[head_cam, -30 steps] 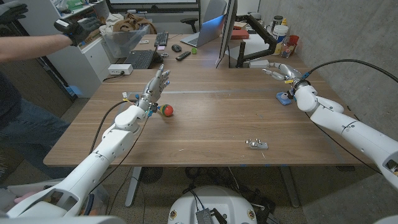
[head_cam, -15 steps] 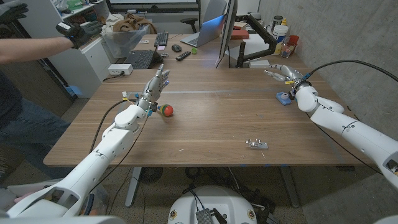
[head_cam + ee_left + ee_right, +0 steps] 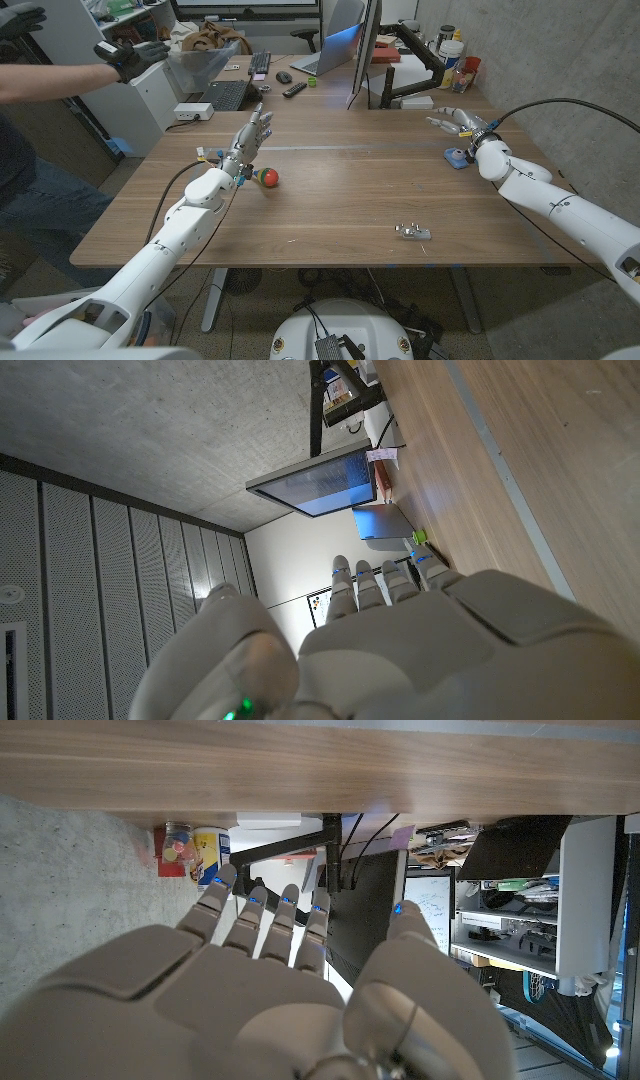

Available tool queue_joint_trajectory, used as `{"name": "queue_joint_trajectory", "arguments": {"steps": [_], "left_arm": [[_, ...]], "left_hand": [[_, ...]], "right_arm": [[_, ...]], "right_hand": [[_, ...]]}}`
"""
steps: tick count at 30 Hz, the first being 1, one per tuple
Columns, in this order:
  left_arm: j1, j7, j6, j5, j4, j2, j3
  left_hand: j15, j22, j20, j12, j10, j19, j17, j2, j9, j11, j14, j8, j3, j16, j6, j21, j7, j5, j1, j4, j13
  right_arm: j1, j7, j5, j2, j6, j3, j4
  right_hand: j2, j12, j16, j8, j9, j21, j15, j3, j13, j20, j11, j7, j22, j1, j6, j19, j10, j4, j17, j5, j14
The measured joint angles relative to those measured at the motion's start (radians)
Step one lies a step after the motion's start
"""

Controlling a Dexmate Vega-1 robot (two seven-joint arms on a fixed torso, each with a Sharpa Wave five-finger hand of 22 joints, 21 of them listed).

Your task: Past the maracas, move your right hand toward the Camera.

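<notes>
Right hand [image 3: 456, 119]: fingers spread, holding nothing, raised over the desk [image 3: 340, 200] at about 2 o'clock, near the far right edge; the right wrist view shows the same hand [image 3: 270, 990] from behind, fingers apart and reaching out past the desk edge. Camera [image 3: 457, 157]: judged to be the small blue object lying on the desk just beside the right wrist, at about 3 o'clock; its form is too small to confirm. Maracas [image 3: 267, 178]: a red and green ball-shaped piece on the desk at about 10 o'clock, well apart from the right hand and just beside the left hand [image 3: 250, 135]. Left hand: fingers extended and apart, holding nothing, standing above the desk. Small metal object [image 3: 412, 232]: on the desk at about 5 o'clock, not part of the step. Handling advice: the right hand appears to sit beyond the blue object, so the approach is best made by drawing the hand back and lowering it slowly, fingers kept apart, stopping short of contact so the object is not pushed off the nearby edge. Change: over the last second the right hand has drifted slightly toward 3 o'clock; the left hand, maracas and blue object have stayed put.
</notes>
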Motion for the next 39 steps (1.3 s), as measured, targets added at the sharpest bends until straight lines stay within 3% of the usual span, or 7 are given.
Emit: {"name": "queue_joint_trajectory", "arguments": {"steps": [39], "left_arm": [[0.004,0.007,0.005,-0.001,-0.011,0.002,-0.007]], "left_hand": [[0.0,0.0,0.0,0.0,0.0,0.0,0.0,0.004,0.0,0.0,0.0,0.0,-0.006,0.0,0.012,-0.008,0.001,0.004,0.004,-0.002,0.0]], "right_arm": [[0.014,0.026,0.029,-0.002,-0.075,-0.027,0.028]], "right_hand": [[-0.006,-0.008,0.0,0.0,0.0,-0.018,0.011,0.0,0.0,0.026,0.009,0.002,0.0,0.006,-0.009,0.005,-0.009,-0.008,0.0,0.0,0.0]]}}
